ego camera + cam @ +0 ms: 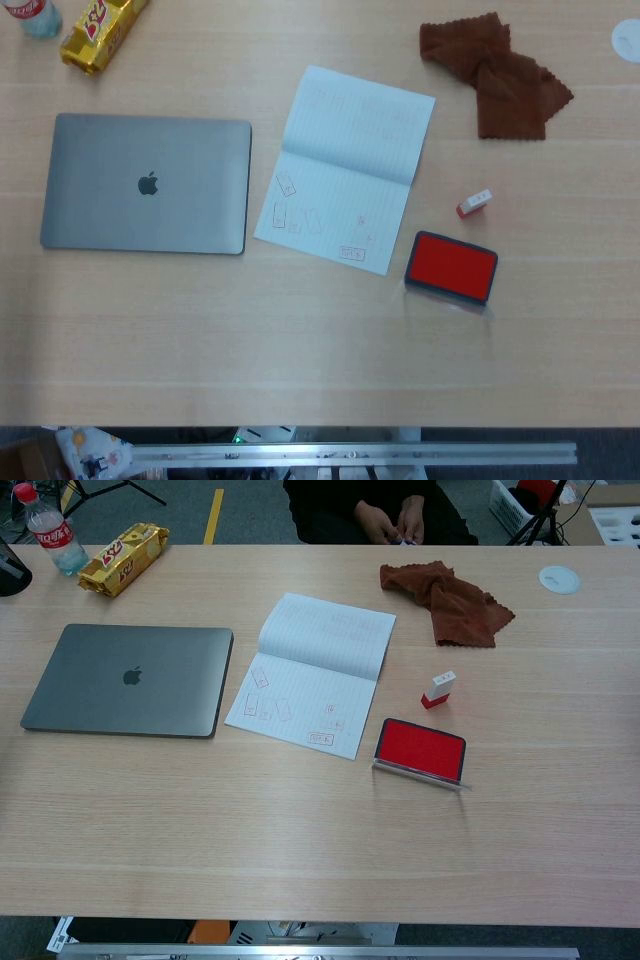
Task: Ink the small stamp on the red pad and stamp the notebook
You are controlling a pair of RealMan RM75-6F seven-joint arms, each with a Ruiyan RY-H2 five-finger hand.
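Red ink faces you from the open pad [451, 265] [421, 748], which sits on the table [320, 360] [300, 850] just right of the notebook's lower corner; the stamp [474, 202] [439, 689] stands just beyond the pad, apart from it, white body over a red base; the notebook [345, 165] [312, 672] lies open and tilted at the middle of the table, its near page already carrying several faint red marks. You have no hand in either view, so neither its opening nor its hold can be told. A closed grey laptop [147, 183] [128, 679] lies left of the notebook; a brown cloth [497, 72] [445, 600] is crumpled at the far right; a yellow snack pack [100, 32] [123, 557] and a bottle [35, 15] [50, 530] sit at the far left corner.
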